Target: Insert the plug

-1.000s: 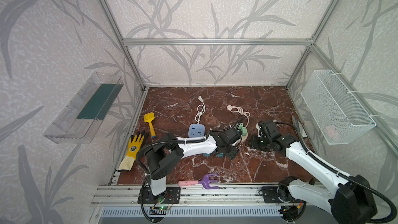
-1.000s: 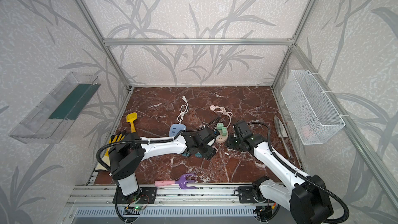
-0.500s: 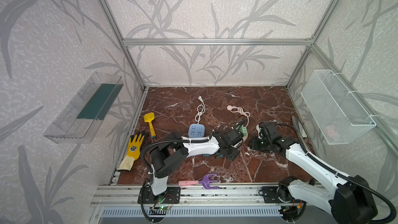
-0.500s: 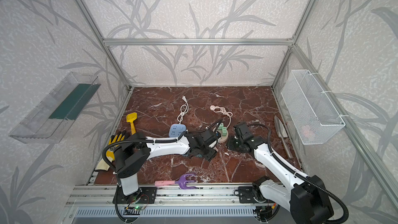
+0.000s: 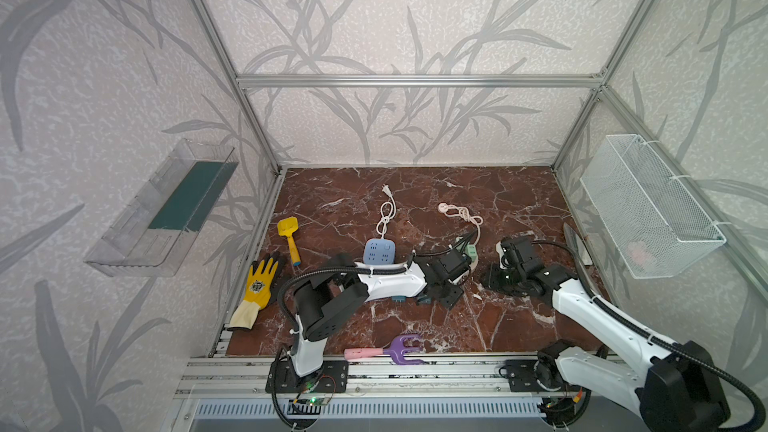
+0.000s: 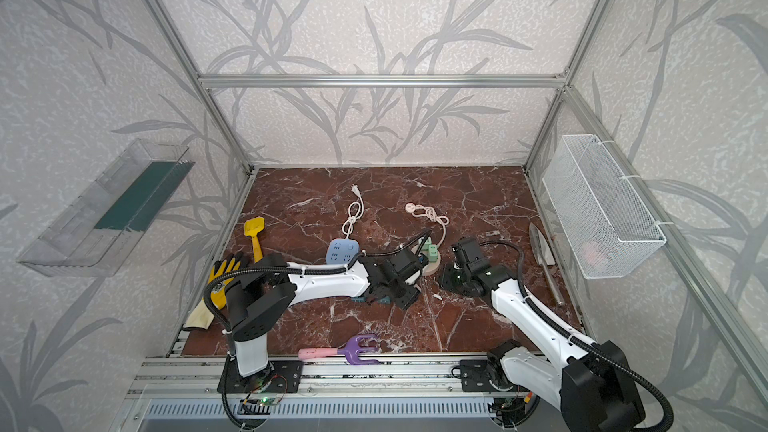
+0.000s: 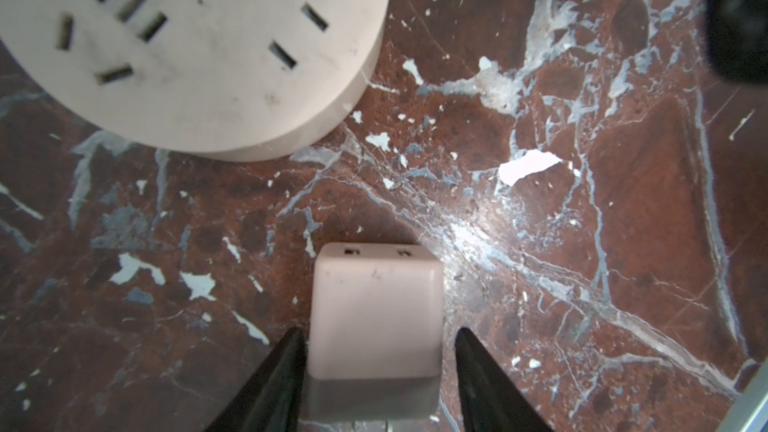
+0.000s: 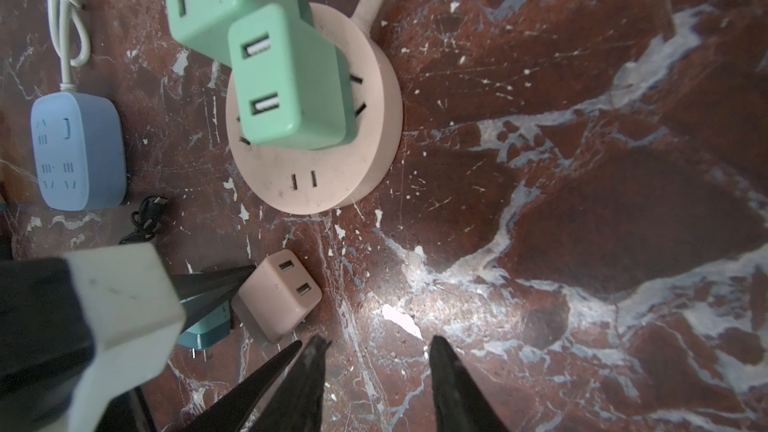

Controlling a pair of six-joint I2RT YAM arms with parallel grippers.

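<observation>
A pink cube plug lies on the marble floor between the fingers of my left gripper. One finger touches its side and a narrow gap shows at the other, so the gripper is open around it. The plug sits a short way from the round pink socket, which carries two green adapters. In both top views the plug is hidden under the left gripper. My right gripper hovers open and empty over bare floor beside the plug, to the right of the socket.
A blue power strip with a white cord lies behind the left arm. A teal plug and a black cable lie near the left gripper. A yellow shovel, glove, purple rake and wire basket sit at the edges.
My left gripper's jaws have narrowed around the pink plug while the arm stayed low by the round socket. The right arm has not moved.
</observation>
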